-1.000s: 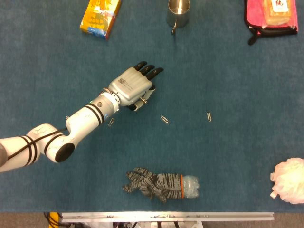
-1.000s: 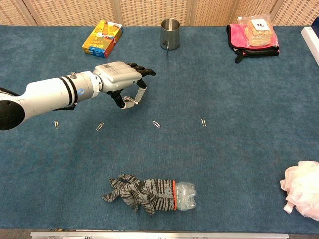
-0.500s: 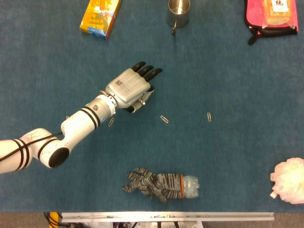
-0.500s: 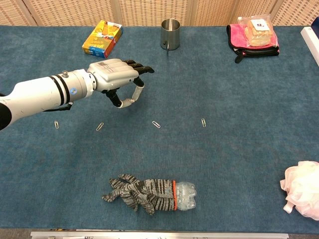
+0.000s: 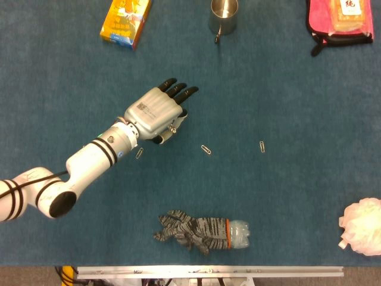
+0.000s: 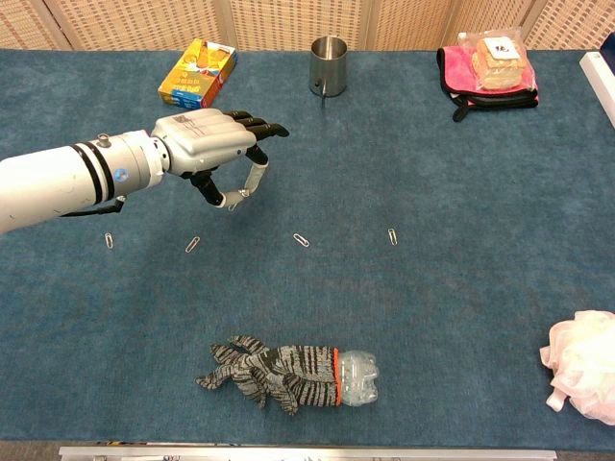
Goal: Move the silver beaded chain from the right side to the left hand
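Left hand (image 5: 156, 113) sits palm down above the blue table (image 6: 461, 288), dark fingers (image 5: 178, 90) extended toward 1 o'clock. Thumb and one finger are curled beneath the palm; a small silver item is pinched between them. Silver beaded chain: likely this item. Right hand: outside both views.

Four paper clips (image 5: 206, 149) lie in a row from 7 to 4 o'clock of the hand. Striped glove (image 5: 184, 229) over a plastic bottle (image 5: 238, 231) at 6 o'clock. Steel cup (image 5: 223, 15) at 12, orange box (image 5: 125, 21) at 11, pink pouch (image 5: 339, 21) at 2, pink bath pouf (image 5: 363, 226) at 4.
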